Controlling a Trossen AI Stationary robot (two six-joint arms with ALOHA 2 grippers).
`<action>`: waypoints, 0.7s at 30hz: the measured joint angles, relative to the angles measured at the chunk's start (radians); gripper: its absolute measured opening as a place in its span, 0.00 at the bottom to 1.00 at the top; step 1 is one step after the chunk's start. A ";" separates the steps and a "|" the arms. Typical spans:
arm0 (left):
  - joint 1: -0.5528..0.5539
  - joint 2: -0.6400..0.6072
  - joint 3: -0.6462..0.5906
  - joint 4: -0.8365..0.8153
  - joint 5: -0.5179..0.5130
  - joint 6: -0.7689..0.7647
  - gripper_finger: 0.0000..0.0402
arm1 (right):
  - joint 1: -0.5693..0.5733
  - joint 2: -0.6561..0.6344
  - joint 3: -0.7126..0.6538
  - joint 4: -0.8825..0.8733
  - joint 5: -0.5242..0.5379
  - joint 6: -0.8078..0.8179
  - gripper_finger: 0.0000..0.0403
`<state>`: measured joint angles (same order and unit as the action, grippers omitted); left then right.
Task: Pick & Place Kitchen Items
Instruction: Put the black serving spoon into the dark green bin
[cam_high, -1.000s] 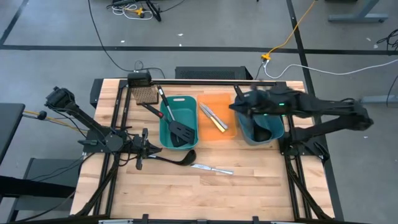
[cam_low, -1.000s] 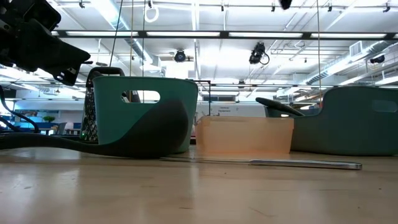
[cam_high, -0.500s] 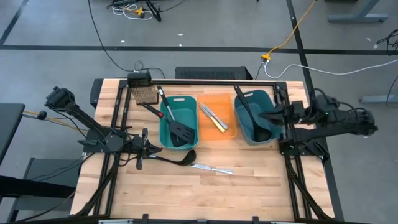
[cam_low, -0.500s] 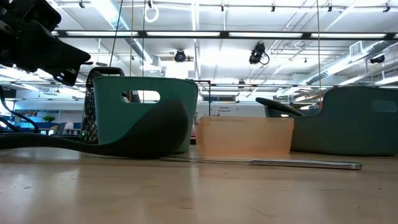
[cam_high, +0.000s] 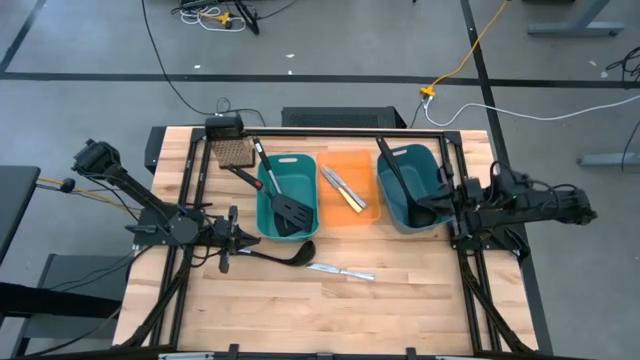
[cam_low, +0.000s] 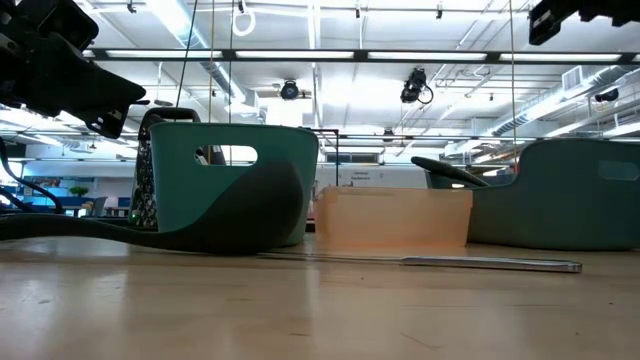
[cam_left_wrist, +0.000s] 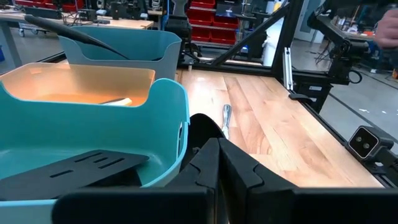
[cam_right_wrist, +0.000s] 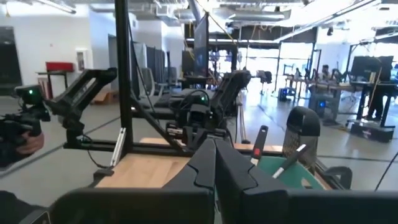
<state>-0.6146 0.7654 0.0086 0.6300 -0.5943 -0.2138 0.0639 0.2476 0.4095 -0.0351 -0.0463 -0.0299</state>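
The left pincer (cam_high: 228, 250) is clamped on a black ladle (cam_high: 285, 254) lying on the tabletop (cam_high: 400, 300). The right pincer (cam_high: 462, 195), closed and empty, sits beside the teal bin (cam_high: 440, 165).

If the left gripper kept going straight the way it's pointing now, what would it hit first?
Most likely the black ladle. The left gripper is shut and points across the table toward it, and the ladle's handle and bowl lie directly ahead beside the teal bin. The wrist view suggests they may already touch; depth is unclear.
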 joint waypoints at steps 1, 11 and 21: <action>0.000 0.000 0.000 0.000 0.000 0.000 0.04 | 0.000 -0.010 -0.014 0.012 0.000 0.003 0.02; 0.000 0.000 0.000 -0.004 0.000 0.000 0.04 | 0.000 -0.078 -0.092 0.074 0.006 -0.005 0.02; 0.000 0.000 0.000 -0.006 0.000 0.000 0.04 | 0.000 -0.093 -0.208 0.161 0.030 0.015 0.02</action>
<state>-0.6147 0.7658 0.0086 0.6243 -0.5941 -0.2138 0.0639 0.1543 0.2019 0.1257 -0.0163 -0.0147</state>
